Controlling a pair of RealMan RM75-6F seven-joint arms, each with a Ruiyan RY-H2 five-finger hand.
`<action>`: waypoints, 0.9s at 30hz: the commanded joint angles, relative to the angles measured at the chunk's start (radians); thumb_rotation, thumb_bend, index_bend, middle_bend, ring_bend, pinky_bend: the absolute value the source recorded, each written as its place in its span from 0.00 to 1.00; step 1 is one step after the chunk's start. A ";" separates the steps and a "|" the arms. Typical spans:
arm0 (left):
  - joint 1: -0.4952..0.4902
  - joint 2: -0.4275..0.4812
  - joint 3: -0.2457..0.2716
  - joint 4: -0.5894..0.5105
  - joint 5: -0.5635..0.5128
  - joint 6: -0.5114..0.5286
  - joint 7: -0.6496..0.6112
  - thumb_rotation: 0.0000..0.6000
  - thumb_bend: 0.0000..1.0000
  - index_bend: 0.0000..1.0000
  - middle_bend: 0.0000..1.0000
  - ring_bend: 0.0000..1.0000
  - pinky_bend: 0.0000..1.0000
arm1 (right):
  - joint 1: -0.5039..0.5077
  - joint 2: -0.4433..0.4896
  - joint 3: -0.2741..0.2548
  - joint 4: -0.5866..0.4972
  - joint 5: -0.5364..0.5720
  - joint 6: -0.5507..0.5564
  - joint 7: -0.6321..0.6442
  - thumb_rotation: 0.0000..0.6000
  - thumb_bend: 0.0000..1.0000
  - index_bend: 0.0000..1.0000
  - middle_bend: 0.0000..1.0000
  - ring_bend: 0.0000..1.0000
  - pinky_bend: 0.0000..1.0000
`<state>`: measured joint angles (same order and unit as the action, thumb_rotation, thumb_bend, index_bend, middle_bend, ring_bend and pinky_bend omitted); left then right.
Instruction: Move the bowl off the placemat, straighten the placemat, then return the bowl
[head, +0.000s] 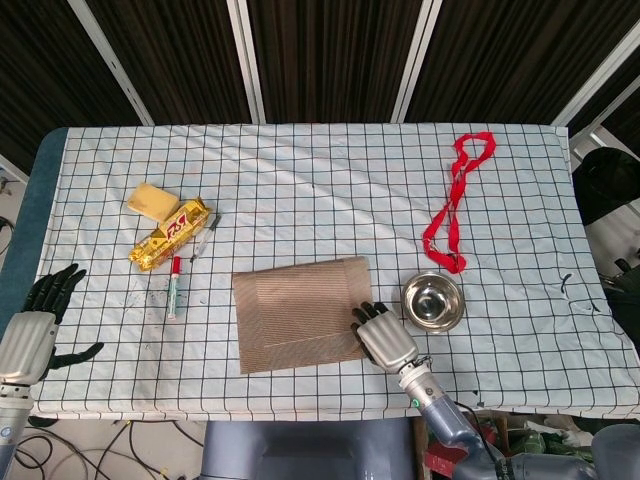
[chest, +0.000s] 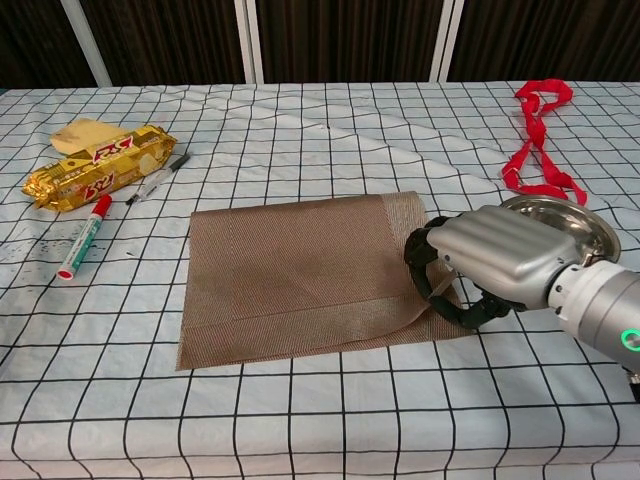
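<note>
The brown woven placemat (head: 298, 313) (chest: 290, 275) lies slightly askew on the checked tablecloth, near the front edge. Just right of it, off the mat, the steel bowl (head: 432, 301) (chest: 560, 228) stands upright and empty. My right hand (head: 383, 338) (chest: 490, 262) is at the mat's near right corner, between mat and bowl. Its fingers curl over that corner and the thumb sits under it, so the corner is raised a little. My left hand (head: 35, 322) hovers past the table's left front corner with fingers spread, holding nothing; only the head view shows it.
A gold snack pack (head: 170, 233) (chest: 98, 168), a yellow sponge (head: 152, 200), a red marker (head: 174, 287) (chest: 84, 238) and a thin pen (head: 205, 240) lie left of the mat. A red ribbon (head: 455, 205) (chest: 537, 140) lies behind the bowl.
</note>
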<state>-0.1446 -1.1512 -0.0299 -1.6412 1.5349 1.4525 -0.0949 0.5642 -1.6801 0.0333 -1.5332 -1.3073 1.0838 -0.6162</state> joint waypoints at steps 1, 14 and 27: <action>0.000 0.000 0.000 0.000 0.000 0.001 -0.001 1.00 0.02 0.00 0.00 0.00 0.00 | 0.001 -0.007 0.003 0.017 0.006 -0.006 0.006 1.00 0.51 0.62 0.25 0.18 0.26; -0.003 -0.001 0.000 -0.002 -0.001 -0.005 0.000 1.00 0.02 0.00 0.00 0.00 0.00 | 0.007 0.024 0.024 -0.084 -0.041 0.020 0.046 1.00 0.54 0.63 0.25 0.18 0.26; -0.006 0.008 -0.008 -0.005 -0.009 -0.008 -0.021 1.00 0.02 0.00 0.00 0.00 0.00 | 0.127 -0.015 0.320 -0.196 0.367 -0.056 0.077 1.00 0.56 0.65 0.26 0.18 0.26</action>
<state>-0.1508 -1.1436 -0.0373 -1.6459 1.5261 1.4444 -0.1149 0.6452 -1.6712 0.2715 -1.7170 -1.0445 1.0473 -0.5464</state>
